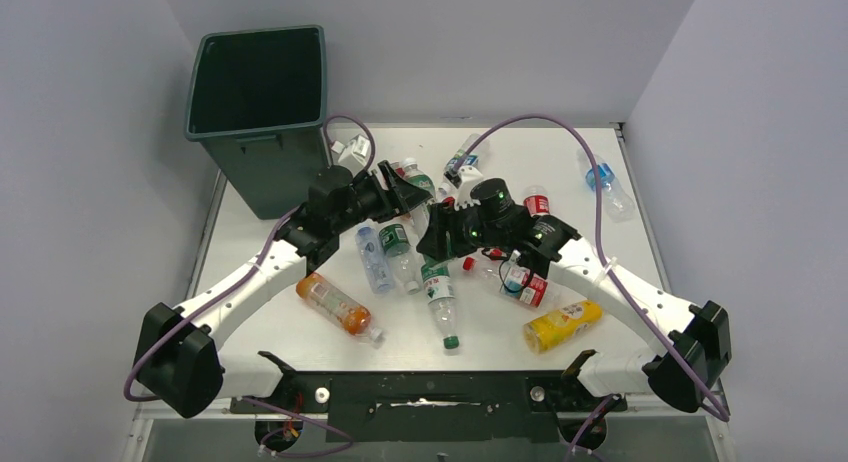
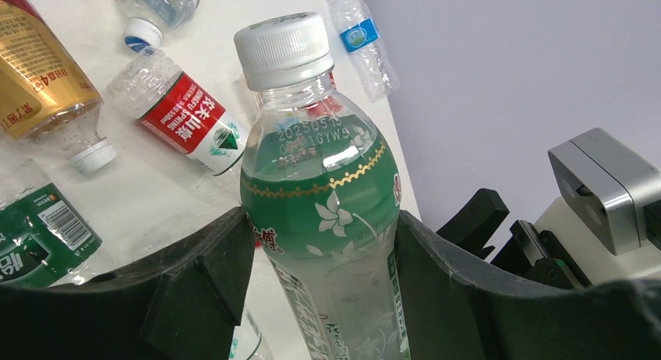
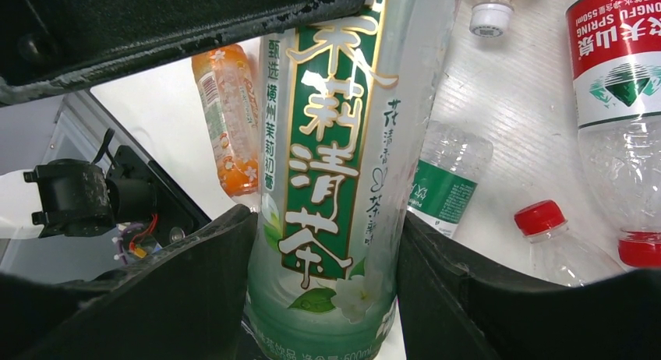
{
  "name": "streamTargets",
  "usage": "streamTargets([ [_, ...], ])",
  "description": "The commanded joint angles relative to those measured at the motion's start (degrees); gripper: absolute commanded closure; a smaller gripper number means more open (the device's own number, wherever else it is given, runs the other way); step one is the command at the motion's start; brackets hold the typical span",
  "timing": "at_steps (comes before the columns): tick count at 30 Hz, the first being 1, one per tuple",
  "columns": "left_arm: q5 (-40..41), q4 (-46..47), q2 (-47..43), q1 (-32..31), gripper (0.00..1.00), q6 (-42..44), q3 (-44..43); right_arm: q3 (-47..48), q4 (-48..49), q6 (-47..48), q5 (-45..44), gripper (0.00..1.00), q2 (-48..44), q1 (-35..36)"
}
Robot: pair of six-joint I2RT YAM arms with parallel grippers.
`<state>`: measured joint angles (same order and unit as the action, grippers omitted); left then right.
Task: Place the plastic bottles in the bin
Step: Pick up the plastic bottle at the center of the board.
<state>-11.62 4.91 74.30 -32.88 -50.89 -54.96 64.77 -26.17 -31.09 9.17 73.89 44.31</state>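
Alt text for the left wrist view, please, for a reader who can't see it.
The left gripper clamps a green-labelled bottle with a white cap between its black fingers. Behind it, a red-labelled bottle, an amber bottle and a blue-labelled bottle lie on the white table.

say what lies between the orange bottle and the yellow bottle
A clear bottle with green label and green cap lies there, seen in the top view.
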Motion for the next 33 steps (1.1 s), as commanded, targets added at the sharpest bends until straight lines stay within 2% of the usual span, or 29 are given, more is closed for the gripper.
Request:
streamTargets([
  [1, -0.5, 2.5, 0.4, 0.3, 0.65, -0.4, -1.8, 0.2, 3.8, -0.3, 0.3, 0.38, -2.6, 1.1],
  [4, -0.6, 1.4, 0.9, 0.9, 0.66, 0.4, -3.3, -0.1, 3.6, -0.6, -0.3, 0.23, -3.5, 1.2],
  [12, -1.8, -2.7, 3.0, 3.0, 0.66, 2.8, -9.5, 0.2, 2.1, -1.0, -1.4, 0.1, -5.4, 1.2],
  [15, -2.7, -3.8, 3.3, 4.3, 0.66, 3.3, -11.4, 0.7, 0.7, -1.2, -2.6, 0.01, -6.4, 1.3],
  [23, -6.8, -8.3, 3.8, 10.9, 0.66, 5.1, -19.9, 2.2, -3.5, -2.9, -7.5, 0.02, -11.2, 1.2],
  [27, -9.0, -11.6, 5.2, 14.5, 0.66, 6.5, -27.0, 2.7, -5.5, -3.5, -9.0, 0.02, -13.4, 1.2],
  [33, -13.0, -11.7, 7.5, 23.9, 0.66, 5.1, -35.5, 2.5, -7.6, -4.1, -9.9, 0.02, -14.7, 1.2],
])
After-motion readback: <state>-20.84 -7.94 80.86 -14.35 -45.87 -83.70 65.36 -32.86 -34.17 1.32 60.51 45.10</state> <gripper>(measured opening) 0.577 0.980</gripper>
